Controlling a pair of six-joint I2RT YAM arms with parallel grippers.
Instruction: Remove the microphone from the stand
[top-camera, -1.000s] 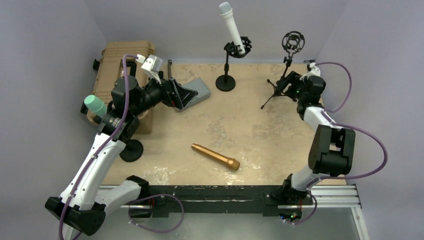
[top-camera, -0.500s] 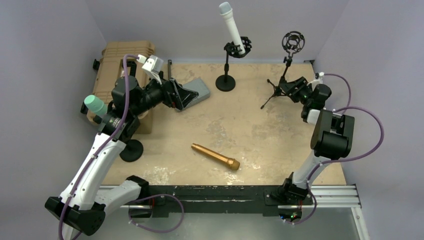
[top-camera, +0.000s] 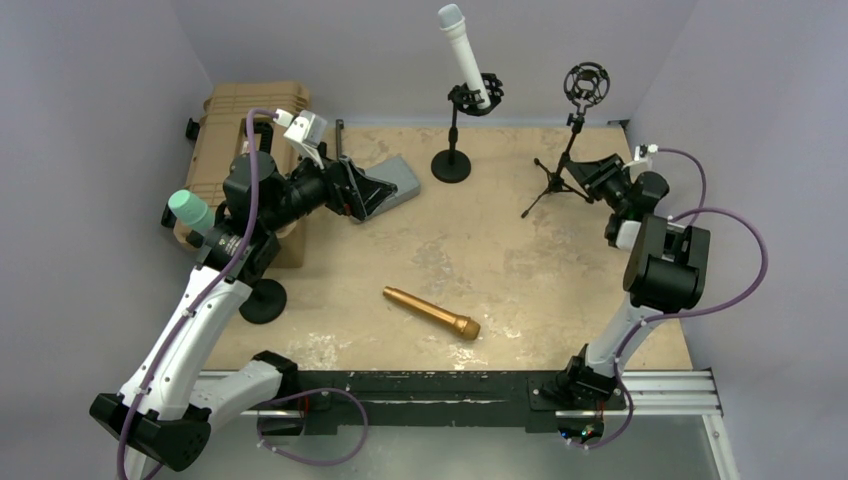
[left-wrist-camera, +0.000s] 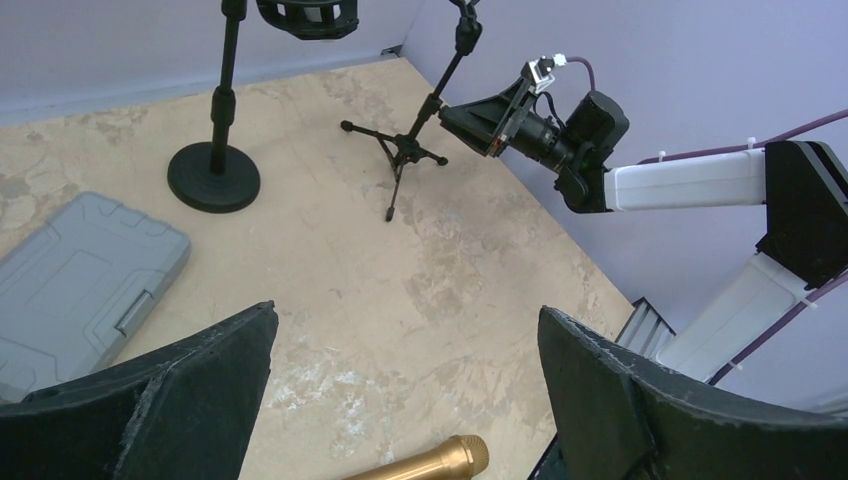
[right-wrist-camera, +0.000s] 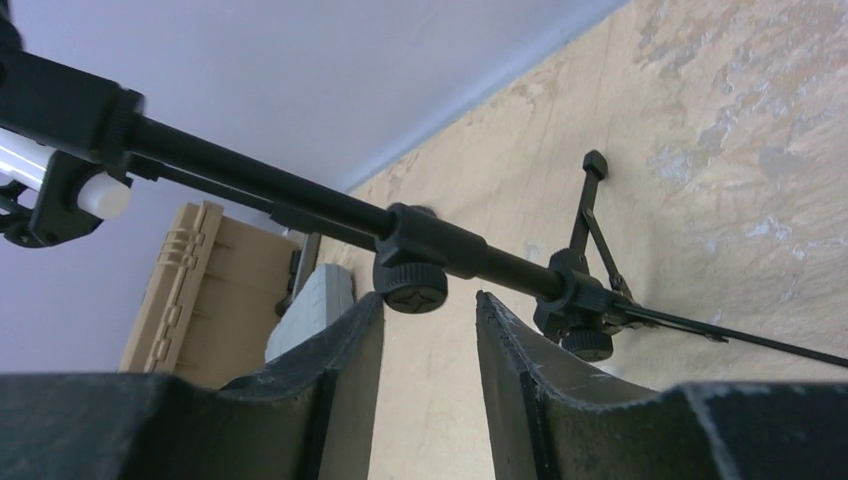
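Observation:
A white microphone (top-camera: 462, 55) sits tilted in the black shock mount of a round-base stand (top-camera: 451, 165) at the back middle. A gold microphone (top-camera: 430, 312) lies loose on the table; its head shows in the left wrist view (left-wrist-camera: 425, 466). My right gripper (top-camera: 590, 172) is open and empty, its fingertips just short of the pole of a tripod stand (top-camera: 565, 150), whose shock mount (top-camera: 586, 84) is empty. In the right wrist view the gripper (right-wrist-camera: 430, 300) points at the pole's knob (right-wrist-camera: 410, 285). My left gripper (top-camera: 375, 190) is open wide and empty, held above the table (left-wrist-camera: 405, 330).
A grey case (top-camera: 395, 180) lies under the left gripper, a tan case (top-camera: 240, 130) at the back left. A green-headed microphone (top-camera: 190, 210) stands on a round-base stand (top-camera: 263, 300) by the left arm. Walls close in the back and right.
My right gripper has drawn back a little to the right, away from the tripod stand. The left arm and the microphones have not moved.

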